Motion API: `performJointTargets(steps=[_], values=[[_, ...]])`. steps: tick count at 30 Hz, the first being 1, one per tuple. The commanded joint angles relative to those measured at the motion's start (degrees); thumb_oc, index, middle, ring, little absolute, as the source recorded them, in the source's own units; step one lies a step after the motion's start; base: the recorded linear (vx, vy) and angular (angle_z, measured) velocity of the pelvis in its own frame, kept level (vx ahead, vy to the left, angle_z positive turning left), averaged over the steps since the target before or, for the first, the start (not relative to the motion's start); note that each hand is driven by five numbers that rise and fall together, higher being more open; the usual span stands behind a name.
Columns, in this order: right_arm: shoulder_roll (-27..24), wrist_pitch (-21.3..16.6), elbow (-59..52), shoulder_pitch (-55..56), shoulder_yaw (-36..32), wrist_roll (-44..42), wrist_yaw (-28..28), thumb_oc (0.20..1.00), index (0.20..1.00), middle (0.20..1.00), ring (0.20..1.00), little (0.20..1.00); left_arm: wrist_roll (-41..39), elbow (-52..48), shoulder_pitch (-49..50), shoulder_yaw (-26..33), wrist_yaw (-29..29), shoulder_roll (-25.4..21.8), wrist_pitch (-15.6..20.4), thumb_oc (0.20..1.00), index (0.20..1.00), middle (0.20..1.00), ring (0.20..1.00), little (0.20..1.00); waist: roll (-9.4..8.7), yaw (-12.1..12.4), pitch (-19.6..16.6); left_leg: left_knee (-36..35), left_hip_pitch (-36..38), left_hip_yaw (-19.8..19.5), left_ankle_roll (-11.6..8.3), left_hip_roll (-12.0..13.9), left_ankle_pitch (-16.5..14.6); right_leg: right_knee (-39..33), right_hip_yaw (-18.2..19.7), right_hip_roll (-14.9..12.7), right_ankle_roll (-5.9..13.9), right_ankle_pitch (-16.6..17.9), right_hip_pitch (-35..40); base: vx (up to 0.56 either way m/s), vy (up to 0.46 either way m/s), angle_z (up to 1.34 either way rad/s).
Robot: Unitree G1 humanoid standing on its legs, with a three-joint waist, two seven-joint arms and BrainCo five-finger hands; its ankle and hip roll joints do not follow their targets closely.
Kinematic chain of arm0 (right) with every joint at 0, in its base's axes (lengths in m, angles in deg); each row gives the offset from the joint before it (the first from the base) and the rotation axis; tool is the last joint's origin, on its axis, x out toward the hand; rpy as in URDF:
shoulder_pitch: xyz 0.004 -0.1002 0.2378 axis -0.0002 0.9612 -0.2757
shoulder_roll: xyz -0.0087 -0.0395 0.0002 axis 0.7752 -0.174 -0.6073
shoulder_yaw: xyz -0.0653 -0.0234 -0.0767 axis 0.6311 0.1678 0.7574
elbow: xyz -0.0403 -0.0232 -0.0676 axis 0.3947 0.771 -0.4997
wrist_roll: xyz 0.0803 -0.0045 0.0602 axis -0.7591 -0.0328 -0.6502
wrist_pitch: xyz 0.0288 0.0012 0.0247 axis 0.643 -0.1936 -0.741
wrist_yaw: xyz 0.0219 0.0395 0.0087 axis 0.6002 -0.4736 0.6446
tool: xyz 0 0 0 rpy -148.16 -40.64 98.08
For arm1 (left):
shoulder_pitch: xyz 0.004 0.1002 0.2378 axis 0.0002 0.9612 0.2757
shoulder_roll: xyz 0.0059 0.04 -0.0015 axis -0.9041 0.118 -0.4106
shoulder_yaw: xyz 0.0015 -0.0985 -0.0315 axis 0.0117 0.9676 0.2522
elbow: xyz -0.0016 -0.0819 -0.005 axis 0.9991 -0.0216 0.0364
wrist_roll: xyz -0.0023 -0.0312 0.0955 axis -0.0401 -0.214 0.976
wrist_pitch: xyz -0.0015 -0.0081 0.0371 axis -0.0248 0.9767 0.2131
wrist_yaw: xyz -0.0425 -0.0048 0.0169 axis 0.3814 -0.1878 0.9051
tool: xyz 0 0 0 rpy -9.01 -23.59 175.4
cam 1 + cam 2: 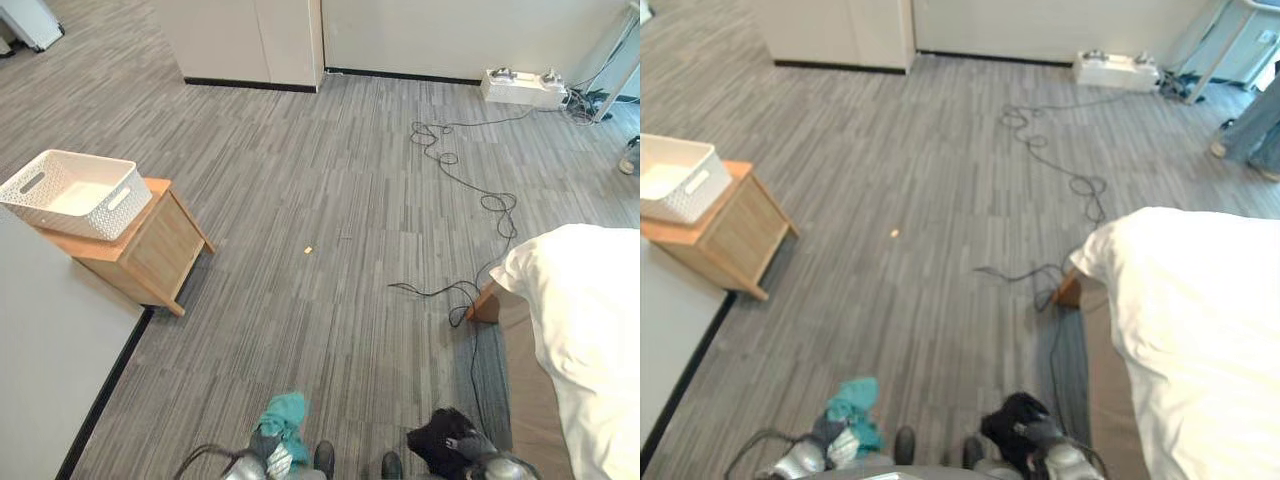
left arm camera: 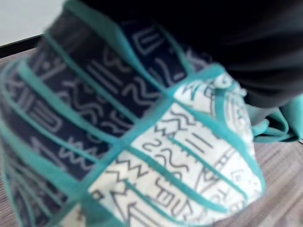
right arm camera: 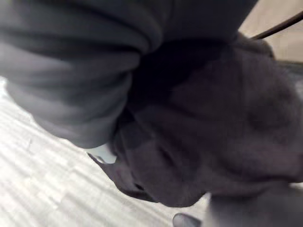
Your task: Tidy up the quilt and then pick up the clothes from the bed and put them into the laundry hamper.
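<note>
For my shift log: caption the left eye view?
Teal garment and dark garment carried toward white hamper.

Teal patterned garment (image 1: 284,418) bunched low left, dark grey garment (image 1: 440,438) bunched low right, white quilt (image 1: 590,330) on bed, white hamper (image 1: 75,193) on wooden stand

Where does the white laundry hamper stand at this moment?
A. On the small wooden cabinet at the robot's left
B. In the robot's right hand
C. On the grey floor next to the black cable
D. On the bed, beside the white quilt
A: the white laundry hamper rests on top of the small wooden cabinet, far from the bed.
</note>
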Motion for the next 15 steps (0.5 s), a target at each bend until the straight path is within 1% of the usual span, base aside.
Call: performJointTargets(steps=[1, 2, 3, 4, 5, 6, 7, 8, 9, 10, 11, 12, 13, 14, 15], values=[[-3.41, -2.48, -5.04, -3.82, -0.74, -0.51, -0.02, 0.2, 0.2, 0.2, 0.2, 0.2, 1.66, 0.0, -7.36, -0.54, -0.18, 4.7, 1.02, 0.2, 0.2, 0.2, 0.2, 0.2, 0.52, 3.72, 7.77, 14.56, -3.22, 0.12, -3.01, 0.31, -8.94, 2.27, 1.75, -0.72, 1.1, -7.71, 0.9, 0.0, -0.15, -0.06], [-4.19, -2.41, -4.92, -3.91, -1.29, -0.33, 0.41, 0.2, 0.2, 0.2, 0.2, 0.2, 0.71, -0.74, -7.79, -0.37, 0.35, 4.84, 1.18, 0.2, 0.2, 0.2, 0.2, 0.2, 0.56, 4.33, 8.87, 20.93, -7.05, 0.58, -3.82, 0.82, -6.14, 0.56, 1.06, -1.11, 0.63, -7.47, 2.85, 0.01, -0.146, 0.2], [-5.47, -2.07, -4.76, -4.43, -2.13, -0.24, 1.17, 0.2, 0.2, 0.2, 0.2, 0.2, -0.38, -1.84, -8.42, -0.35, 0.96, 5.06, 1.11, 0.2, 0.2, 0.2, 0.2, 0.2, 0.93, 4.67, 10.24, 28.54, -11.85, 1.14, -4.07, 1.73, -2.66, -0.59, -0.55, -1.2, -0.18, -7.17, 4.38, 0.05, -0.133, 0.42], [-6.14, -1.85, -4.56, -5.57, -2.04, -0.33, 1.86, 0.2, 0.2, 0.2, 0.2, 0.2, -0.85, -2.42, -8.76, -0.4, 1.42, 5.09, 0.88, 0.2, 0.2, 0.2, 0.2, 0.2, 1.01, 5.14, 10.95, 31.09, -14.26, 2.16, -3.25, 1.55, -2.5, -1.14, -1.17, -1.07, -0.32, -7.84, 5.42, 0.14, -0.12, 0.72], [-6.29, -1.76, -4.37, -6.24, -1.73, -0.33, 2.47, 0.2, 0.2, 0.2, 0.2, 0.2, -1.48, -2.65, -8.86, 0.02, 2.06, 4.95, 0.75, 0.2, 0.2, 0.2, 0.2, 0.2, 0.85, 5.6, 11.07, 31.86, -16.82, 3.22, -2.92, 1.02, -3.37, -1.38, -1.04, -0.91, -0.38, -8.89, 6.11, 0.26, -0.072, 0.52], [-6.3, -1.57, -4.28, -6.41, -1.53, 0.13, 2.94, 0.2, 0.2, 0.2, 0.2, 0.2, -1.54, -3.04, -8.77, 0.5, 2.32, 4.61, 0.74, 0.2, 0.2, 0.2, 0.2, 0.2, 0.8, 6.22, 10.74, 30.03, -18.85, 4.49, -2.47, 0.39, -4.54, -1.57, -0.82, -0.86, -0.27, -10.15, 6.87, 0.34, -0.019, 0.28], [-6.23, -1.49, -4.17, -6.5, -1.42, 0.8, 3.17, 0.2, 0.2, 0.2, 0.2, 0.2, -1.46, -3.19, -8.41, 0.96, 2.2, 4.43, 0.77, 0.2, 0.2, 0.2, 0.2, 0.2, 0.96, 6.89, 10.13, 26.2, -19.83, 5.61, -1.82, 0.14, -5.85, -1.57, -0.61, -0.73, -0.1, -11.17, 7.39, 0.43, 0.054, -0.03], [-6.07, -1.54, -4.05, -6.61, -1.25, 1.55, 3.3, 0.2, 0.2, 0.2, 0.2, 0.2, -1.17, -3.16, -7.84, 1.19, 2.09, 4.32, 0.87, 0.2, 0.2, 0.2, 0.2, 0.2, 1.13, 7.79, 9.67, 20.77, -19.61, 6.92, -1.37, -0.4, -5.19, -1.57, -0.06, -0.65, 0.15, -12.16, 8.38, 0.5, 0.098, -0.15], [-6.01, -1.52, -3.73, -6.78, -1.27, 2.35, 3.52, 0.2, 0.2, 0.2, 0.2, 0.2, -0.9, -3.16, -7.44, 1.4, 2.0, 4.35, 0.92, 0.2, 0.2, 0.2, 0.2, 0.2, 1.54, 8.53, 9.2, 15.99, -19.58, 8.03, -1.45, -0.56, -3.5, -1.57, 0.14, -0.21, 0.38, -13.26, 9.52, 0.58, 0.11, -0.19], [-6.0, -1.49, -3.06, -6.75, -1.31, 3.16, 3.9, 0.2, 0.2, 0.2, 0.2, 0.2, -0.47, -2.88, -6.99, 1.64, 2.01, 4.26, 0.97, 0.2, 0.2, 0.2, 0.2, 0.2, 1.8, 9.29, 8.89, 10.52, -20.38, 10.34, -2.24, -0.25, -0.78, -1.57, -0.12, 0.28, 0.58, -14.96, 11.38, 0.53, 0.072, -0.26], [-5.92, -1.3, -2.57, -6.56, -1.73, 3.88, 4.29, 0.2, 0.2, 0.2, 0.2, 0.2, -0.05, -2.81, -6.86, 1.75, 2.16, 3.98, 0.93, 0.2, 0.2, 0.2, 0.2, 0.2, 1.42, 9.79, 8.86, 8.3, -21.12, 12.24, -2.24, 0.09, -0.24, -1.57, -0.5, 0.15, 0.63, -15.79, 12.42, 0.52, 0.051, -0.23], [-5.75, -1.3, -1.88, -6.52, -1.86, 4.08, 4.54, 0.2, 0.2, 0.2, 0.2, 0.2, 0.06, -2.43, -6.82, 2.05, 2.09, 3.95, 0.9, 0.2, 0.2, 0.2, 0.2, 0.2, 1.13, 10.1, 8.52, 7.45, -21.3, 13.23, -2.17, 0.2, 0.16, -1.57, -0.44, 0.21, 0.72, -16.18, 13.24, 0.52, 0.03, -0.1], [-5.15, -1.14, -1.21, -6.14, -2.12, 4.85, 4.66, 0.2, 0.2, 0.2, 0.2, 0.2, 0.36, -1.74, -6.29, 2.82, 1.98, 3.68, 0.69, 0.2, 0.2, 0.2, 0.2, 0.2, 0.34, 10.22, 7.72, 7.06, -20.26, 14.32, -1.47, 0.15, -0.07, -1.57, -0.79, 0.18, 1.03, -16.6, 14.01, 0.61, 0.034, -0.03], [-4.01, -0.73, -0.45, -5.96, -2.11, 5.43, 4.78, 0.2, 0.2, 0.2, 0.2, 0.2, 0.78, -1.44, -5.25, 3.25, 2.2, 3.28, 0.44, 0.2, 0.2, 0.2, 0.2, 0.2, -0.82, 10.44, 6.87, 8.15, -19.99, 14.53, 0.02, -0.73, 0.04, 0.11, -0.49, -0.25, 1.31, -16.75, 14.66, 0.66, 0.017, -0.05], [-3.47, -0.89, 0.22, -5.9, -2.24, 5.84, 4.78, 0.2, 0.2, 0.2, 0.2, 0.2, 1.23, -0.78, -5.23, 3.47, 2.17, 3.04, 0.35, 0.2, 0.2, 0.2, 0.2, 0.2, -2.04, 10.76, 6.48, 9.91, -20.15, 14.57, 0.89, -1.44, -0.6, 3.99, -0.82, -0.71, 2.01, -16.92, 14.39, 0.63, 0.007, -0.08]])
